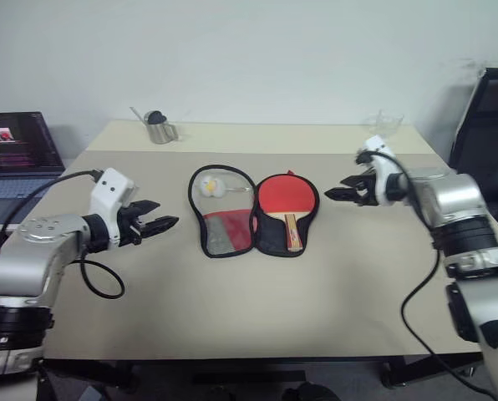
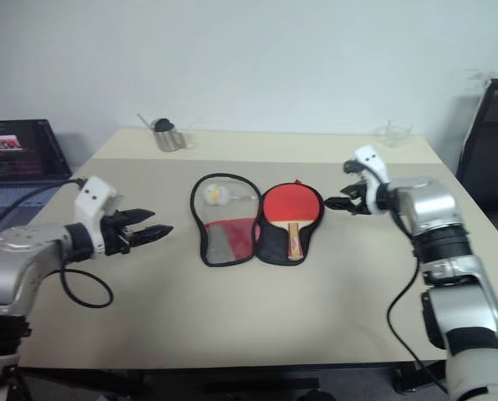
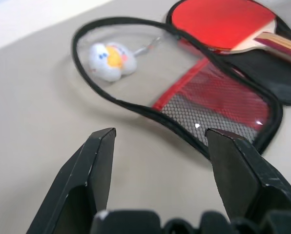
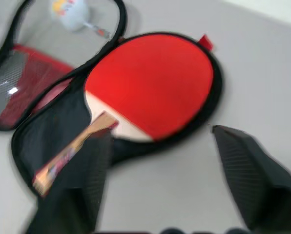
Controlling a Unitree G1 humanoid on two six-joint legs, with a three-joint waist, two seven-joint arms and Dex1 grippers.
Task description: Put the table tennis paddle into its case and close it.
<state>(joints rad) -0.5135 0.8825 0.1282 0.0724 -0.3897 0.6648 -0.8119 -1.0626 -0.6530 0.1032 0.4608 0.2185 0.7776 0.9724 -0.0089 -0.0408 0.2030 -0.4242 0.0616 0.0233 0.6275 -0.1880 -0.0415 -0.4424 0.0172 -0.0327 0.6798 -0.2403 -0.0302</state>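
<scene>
- The table fills the middle of the head view; on it, centre frame, we see the case lying butterflied open, its two halves side by side.
- The case's right half holds the table tennis paddle, red face up, handle pointing toward the lower edge of the frame. So we judge the insertion done and the closing still ahead.
- The case's left half, the flap, shows a mesh pocket and a small white plush charm on a cord resting on it.
- Our left gripper hangs at left-centre of the frame, just left of the flap, jaws parted and holding nothing.
- Our right gripper sits at right-centre, just beside the paddle half, apart from it, fingers spread in its wrist view and empty.
- To close well, we judge the left gripper should catch the flap's outer black edge, lift and fold it over the paddle, keeping the charm from jamming the seam, while the right steadies the other half.
</scene>
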